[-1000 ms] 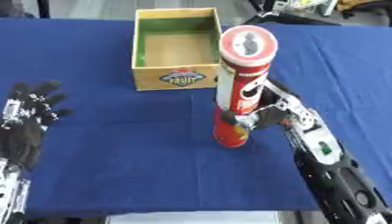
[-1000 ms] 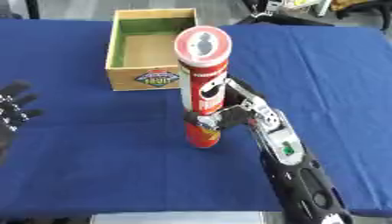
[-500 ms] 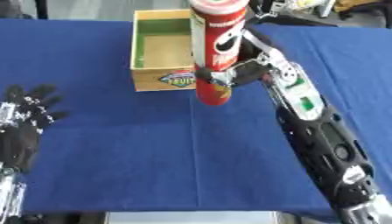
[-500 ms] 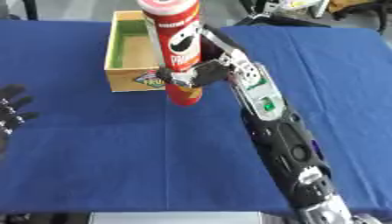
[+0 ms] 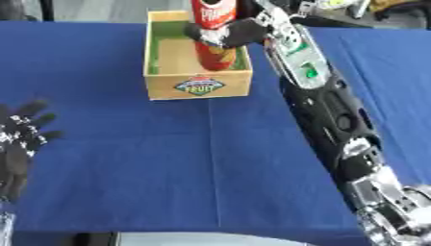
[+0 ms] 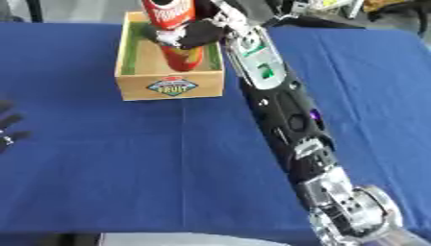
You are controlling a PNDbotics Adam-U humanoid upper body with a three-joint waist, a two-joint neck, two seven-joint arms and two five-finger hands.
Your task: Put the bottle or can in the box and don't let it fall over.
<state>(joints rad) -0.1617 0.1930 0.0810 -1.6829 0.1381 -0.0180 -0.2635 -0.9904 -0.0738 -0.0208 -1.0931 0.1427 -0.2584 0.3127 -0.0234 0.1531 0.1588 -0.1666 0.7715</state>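
Left eye view shows the right hand at about 12 o'clock, its fingers curled round a tall red canister that is held upright above the wooden fruit box, lower end over the right half of the box. That box sits on the blue tablecloth. At 9 o'clock the left hand rests with fingers spread and relaxed, holding nothing.

Can top cut off; base perhaps unseated.
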